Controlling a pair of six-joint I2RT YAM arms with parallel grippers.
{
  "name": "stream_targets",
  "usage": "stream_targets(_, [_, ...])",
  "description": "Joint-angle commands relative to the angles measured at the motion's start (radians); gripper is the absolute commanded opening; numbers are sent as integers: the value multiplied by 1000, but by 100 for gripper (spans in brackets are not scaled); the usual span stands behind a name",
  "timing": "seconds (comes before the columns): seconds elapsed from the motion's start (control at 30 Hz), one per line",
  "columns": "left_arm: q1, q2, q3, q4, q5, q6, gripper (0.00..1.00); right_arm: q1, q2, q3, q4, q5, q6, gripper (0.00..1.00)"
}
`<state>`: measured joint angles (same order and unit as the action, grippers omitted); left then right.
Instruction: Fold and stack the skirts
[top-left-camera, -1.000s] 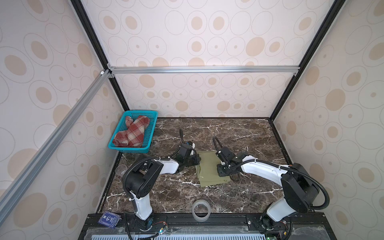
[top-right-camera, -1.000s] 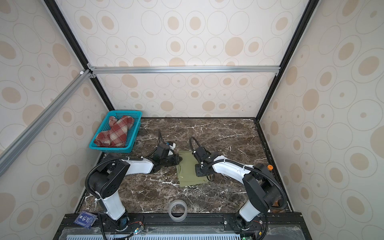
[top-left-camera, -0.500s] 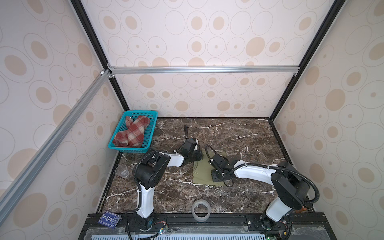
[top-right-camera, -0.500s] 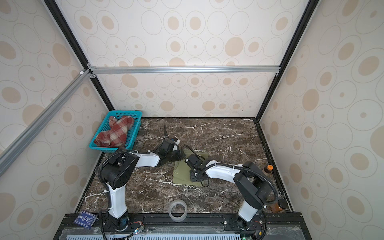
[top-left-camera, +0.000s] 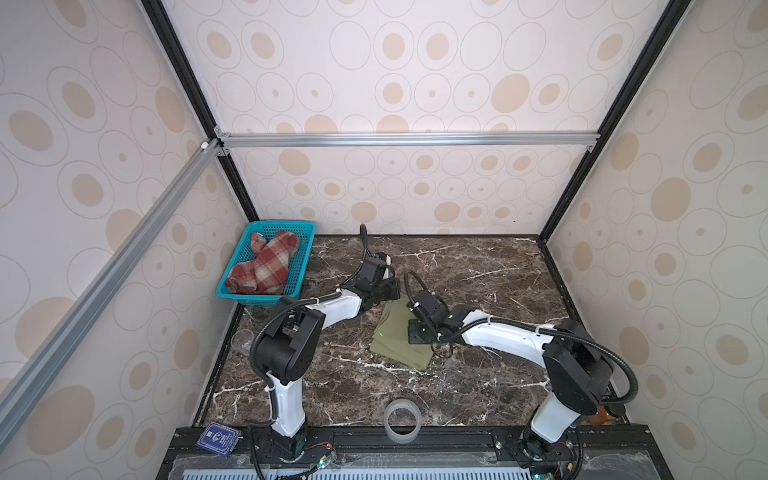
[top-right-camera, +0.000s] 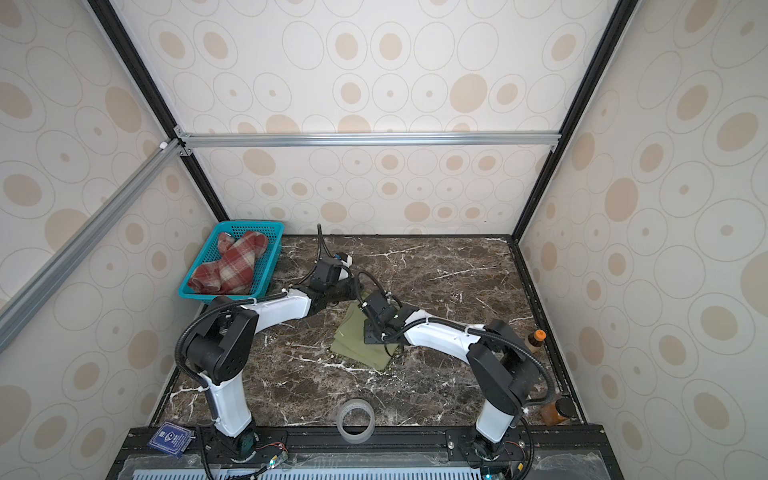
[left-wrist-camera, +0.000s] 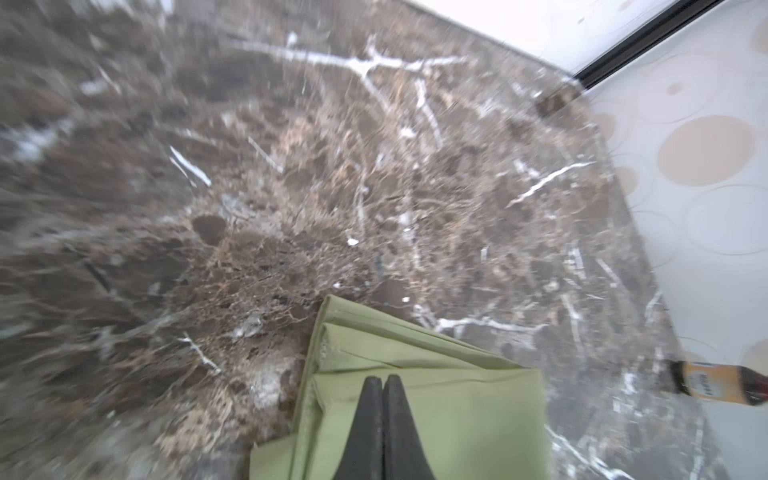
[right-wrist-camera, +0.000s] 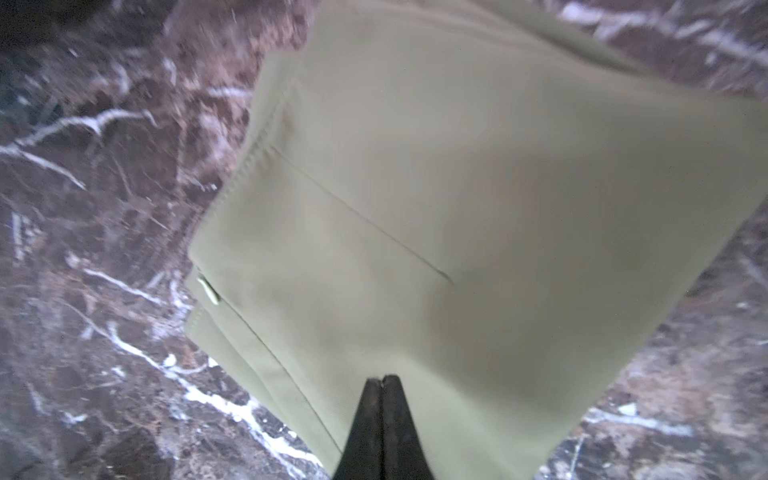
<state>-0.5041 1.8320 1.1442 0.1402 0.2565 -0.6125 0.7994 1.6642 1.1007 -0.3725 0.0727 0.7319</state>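
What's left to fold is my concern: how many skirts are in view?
2. The olive-green skirt lies folded on the marble table near the middle; the plaid skirt sits bunched in the teal basket at the back left. Another beneath it could be hidden.

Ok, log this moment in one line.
left claw: shut, over green skirt | right claw: shut, over green skirt | plaid skirt: in basket

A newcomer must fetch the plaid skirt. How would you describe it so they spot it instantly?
On the brown marble tabletop, the far left corner holds a teal plastic mesh basket. The woolly red-and-cream plaid skirt lies bunched inside it; the only other garment, a thin olive-green skirt, lies folded flat on the marble.
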Motion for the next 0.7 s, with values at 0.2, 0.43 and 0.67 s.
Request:
stream_targets(0.2, [-54, -183, -242, -10, 9, -94, 1, -223, -2, 42, 2, -104, -191, 5])
stream_targets(0.43, [-92, -186, -376, 59, 34, -159, 1, -278, 87, 51, 26, -108, -238, 5])
stream_targets(0.67, [-92, -139, -413, 93, 47, -162, 0, -287, 166, 39, 68, -122, -230, 4])
